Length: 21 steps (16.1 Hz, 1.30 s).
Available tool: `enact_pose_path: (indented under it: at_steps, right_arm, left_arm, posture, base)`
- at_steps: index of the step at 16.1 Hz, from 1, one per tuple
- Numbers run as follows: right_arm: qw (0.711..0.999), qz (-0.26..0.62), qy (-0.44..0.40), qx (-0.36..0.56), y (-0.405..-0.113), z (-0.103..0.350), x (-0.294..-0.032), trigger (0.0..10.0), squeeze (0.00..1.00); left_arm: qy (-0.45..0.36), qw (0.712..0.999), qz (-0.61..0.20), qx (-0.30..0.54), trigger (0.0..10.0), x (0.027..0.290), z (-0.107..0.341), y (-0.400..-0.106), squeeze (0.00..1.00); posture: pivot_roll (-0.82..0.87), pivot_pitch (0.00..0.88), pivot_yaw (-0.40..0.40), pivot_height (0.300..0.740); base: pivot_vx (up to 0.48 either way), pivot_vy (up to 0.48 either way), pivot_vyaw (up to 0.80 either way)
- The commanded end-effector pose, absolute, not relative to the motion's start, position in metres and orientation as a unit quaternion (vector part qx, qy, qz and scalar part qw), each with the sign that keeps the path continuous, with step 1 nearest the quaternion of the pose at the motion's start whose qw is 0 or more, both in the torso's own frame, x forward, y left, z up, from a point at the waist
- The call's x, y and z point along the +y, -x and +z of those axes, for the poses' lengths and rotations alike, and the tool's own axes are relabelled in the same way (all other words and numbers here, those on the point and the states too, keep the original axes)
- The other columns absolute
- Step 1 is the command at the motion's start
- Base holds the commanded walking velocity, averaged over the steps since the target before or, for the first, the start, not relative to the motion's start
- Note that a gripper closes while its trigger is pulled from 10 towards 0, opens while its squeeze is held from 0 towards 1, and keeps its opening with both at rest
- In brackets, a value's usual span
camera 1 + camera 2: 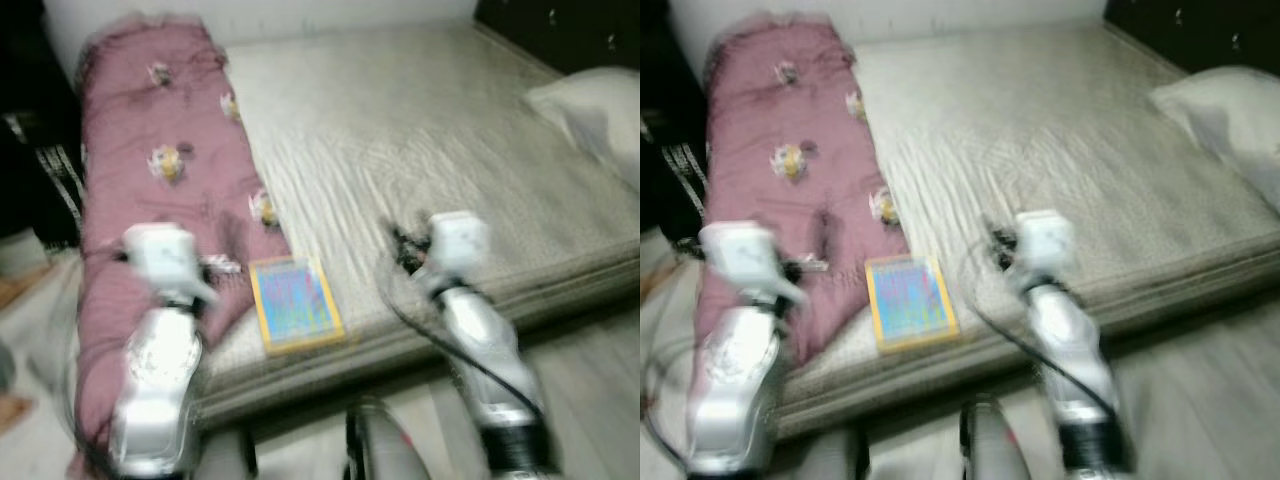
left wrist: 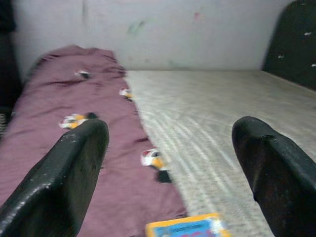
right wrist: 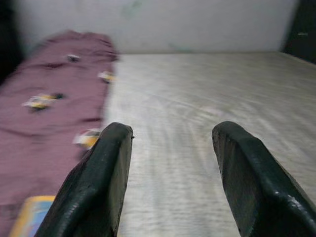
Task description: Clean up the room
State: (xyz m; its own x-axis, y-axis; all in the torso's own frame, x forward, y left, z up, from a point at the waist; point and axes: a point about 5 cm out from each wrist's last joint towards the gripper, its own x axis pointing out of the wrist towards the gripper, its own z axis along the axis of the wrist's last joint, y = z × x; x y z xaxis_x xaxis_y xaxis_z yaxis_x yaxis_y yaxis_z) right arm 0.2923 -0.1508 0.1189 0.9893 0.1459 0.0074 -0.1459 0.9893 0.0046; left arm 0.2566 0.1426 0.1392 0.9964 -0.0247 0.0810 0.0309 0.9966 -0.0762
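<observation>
**Two open claws over a bed with a book on it**

Here, low in the head pictures, both silver arms reach up from the bottom edge toward the bed. The picture is blurry. The left gripper (image 2: 168, 163) has its two black fingers (image 2: 64, 173) spread wide apart, with nothing between them. It hangs over the dark pink blanket (image 1: 165, 190), at the lower left of the frame. The right gripper (image 3: 170, 173) has its fingers spread apart too, and it holds nothing. It sits over the bare mattress (image 1: 420, 140), just right of the middle of the frame.

Between the two arms, near the front edge of the bed, lies a flat book (image 1: 293, 303) with a yellow border and a blue cover. It rests on the mattress, right beside the edge of the blanket. It is closer to the left arm than the right.

The blanket runs up the left side of the bed to the top left of the frame. It has small yellow and white pictures on it. A white pillow (image 1: 595, 115) sits at the right edge, higher up. A pale wall (image 2: 173, 34) stands behind the bed at the top.
</observation>
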Motion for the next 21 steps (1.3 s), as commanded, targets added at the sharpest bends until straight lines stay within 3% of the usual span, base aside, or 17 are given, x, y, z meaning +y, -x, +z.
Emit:
enact_pose_path:
  at_steps: [1, 7, 10, 14, 21]
  right_arm:
    - [0.995, 0.095, -0.011, -0.019, -0.295, 0.126, -0.135, 10.0, 0.0]
    - [0.995, 0.094, -0.007, -0.013, -0.292, 0.124, -0.139, 10.0, 0.0]
    - [0.996, 0.09, -0.006, -0.009, -0.289, 0.123, -0.141, 10.0, 0.0]
    - [0.996, 0.089, 0.001, 0.0, -0.283, 0.121, -0.148, 10.0, 0.0]
    - [0.996, 0.083, 0.009, 0.013, -0.276, 0.121, -0.153, 10.0, 0.0]
  left_arm:
    - [0.031, 0.999, 0.008, -0.04, 10.0, 0.157, 0.139, -0.255, 0.0]
    - [0.066, 0.995, 0.07, 0.011, 10.0, 0.171, 0.122, -0.262, 0.0]
    - [0.096, 0.992, 0.08, 0.031, 10.0, 0.173, 0.116, -0.265, 0.0]
    - [0.077, 0.993, 0.076, 0.043, 10.0, 0.175, 0.111, -0.269, 0.0]
    - [0.085, 0.986, 0.136, 0.049, 10.0, 0.187, 0.106, -0.288, 0.0]
  posture:
    - [-0.05, 0.045, -0.005, 0.656]
    - [-0.06, 0.052, -0.004, 0.656]
    - [-0.07, 0.067, -0.002, 0.627]
    - [-0.08, 0.085, -0.013, 0.562]
    - [-0.1, 0.105, -0.016, 0.562]
  base:
    - [0.386, 0.0, 0.0]
    - [0.0, 0.0, 0.0]
    - [0.0, 0.0, 0.0]
    - [0.0, 0.0, 0.0]
    - [0.0, 0.0, 0.0]
